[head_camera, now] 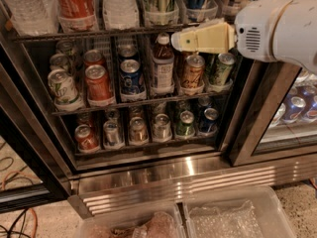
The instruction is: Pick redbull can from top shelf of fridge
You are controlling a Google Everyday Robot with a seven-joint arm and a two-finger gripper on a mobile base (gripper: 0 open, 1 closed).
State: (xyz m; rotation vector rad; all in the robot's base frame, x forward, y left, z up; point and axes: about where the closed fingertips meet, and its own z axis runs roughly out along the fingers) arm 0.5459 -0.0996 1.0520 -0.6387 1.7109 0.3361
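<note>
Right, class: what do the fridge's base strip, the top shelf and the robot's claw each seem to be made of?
Base strip: likely brushed stainless steel, ribbed with bright reflections. Top shelf: thin dark wire, probably coated metal. Claw, at that shelf's front rail: matte cream, seemingly plastic.

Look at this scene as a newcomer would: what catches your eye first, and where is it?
The big white robot arm at the upper right grabs attention first. Its pale yellow gripper points left across the fridge, just below the front rail of the top shelf. A bright red can, on the left of the middle shelf, stands out next.
</note>
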